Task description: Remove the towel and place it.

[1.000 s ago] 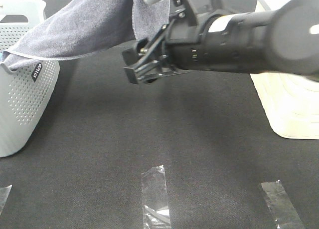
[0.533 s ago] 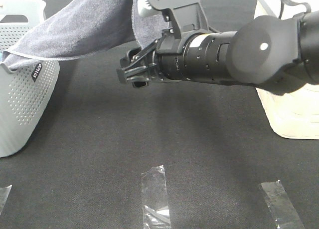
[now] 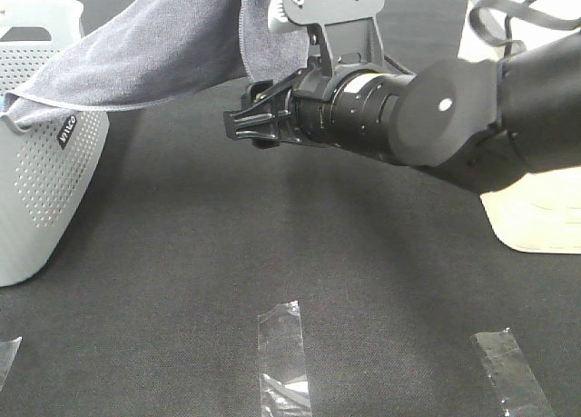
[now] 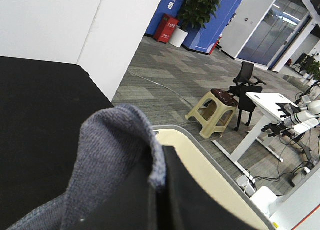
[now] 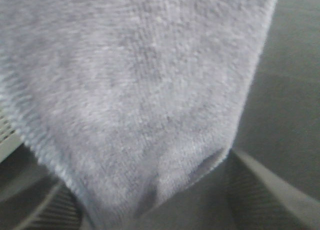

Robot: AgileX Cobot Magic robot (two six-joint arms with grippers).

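The grey-lavender towel (image 3: 163, 44) hangs from above the top edge of the high view, one end still draped over the rim of the grey perforated basket (image 3: 36, 163) at the left. My left gripper (image 4: 157, 190) is out of the high view; its wrist view shows it shut on a fold of the towel (image 4: 115, 155), held high. My right gripper (image 3: 243, 126) reaches across the middle, just under the towel's hanging edge. In its wrist view the towel (image 5: 140, 89) fills the frame and hangs between the spread fingers (image 5: 265, 190), so it is open.
A cream bin (image 3: 536, 208) stands at the right edge, and its rim shows in the left wrist view (image 4: 210, 170). Clear tape strips (image 3: 281, 353) (image 3: 508, 372) lie on the black tabletop near the front.
My right arm has rolled its wrist and swung, so its camera mount now faces up. Its gripper stays by the towel's hanging edge. The towel and basket have not moved.
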